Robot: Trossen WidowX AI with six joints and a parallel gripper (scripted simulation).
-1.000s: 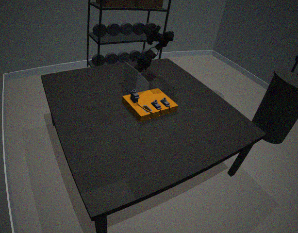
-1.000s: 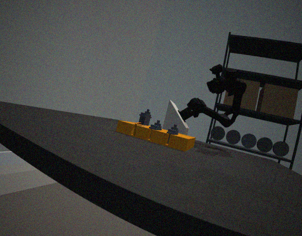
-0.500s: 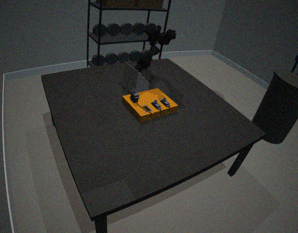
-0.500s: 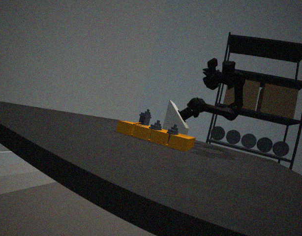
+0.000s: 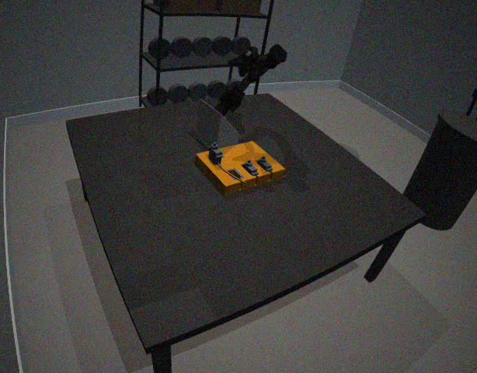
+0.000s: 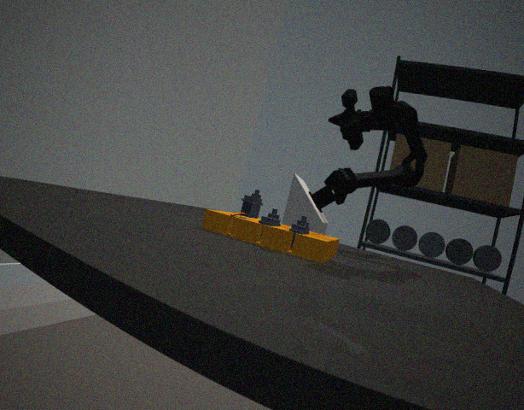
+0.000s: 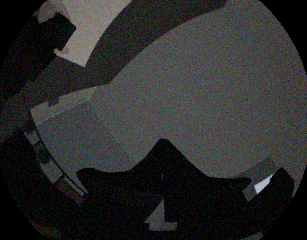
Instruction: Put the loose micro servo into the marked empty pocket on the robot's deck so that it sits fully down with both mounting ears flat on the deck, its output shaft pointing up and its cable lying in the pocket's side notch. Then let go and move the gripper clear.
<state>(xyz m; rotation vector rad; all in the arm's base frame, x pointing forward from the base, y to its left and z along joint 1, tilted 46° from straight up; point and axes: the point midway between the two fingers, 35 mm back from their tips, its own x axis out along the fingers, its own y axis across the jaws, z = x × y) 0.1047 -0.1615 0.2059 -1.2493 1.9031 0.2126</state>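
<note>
- The orange deck (image 5: 235, 154) (image 6: 315, 247) rests on the worktop (image 5: 246, 241) (image 6: 209, 286) and has three pockets in a row along one edge.
- The marked pocket (image 5: 235, 173), outlined in a pale colour, has no servo in it.
- Each of the other two pockets contains a servo: the middle servo (image 5: 249, 168) (image 6: 270, 219) and the end servo (image 5: 265, 163) (image 6: 299, 226), both with their shafts up.
- The loose servo (image 5: 215, 155) (image 6: 252, 207) is on top of the deck, near a corner and outside the marked pocket. It stands taller than the seated pair.
- Its cable (image 5: 227, 170) (image 6: 236, 214) runs over the deck by the marked pocket to the front edge; whether it lies in the notch I cannot tell.
- The fingers (image 5: 235, 62) (image 6: 335, 120) are closed with nothing between them, raised well apart from the deck and loose servo.
- A pale slanted panel (image 5: 217, 126) (image 6: 302, 205) stands between the deck and the arm's base.
- Behind, the rack (image 5: 159, 32) (image 6: 515, 125) holds brown boxes (image 5: 190, 5) (image 6: 482, 174) and round dark weights (image 5: 201, 46) (image 6: 431, 244).
</note>
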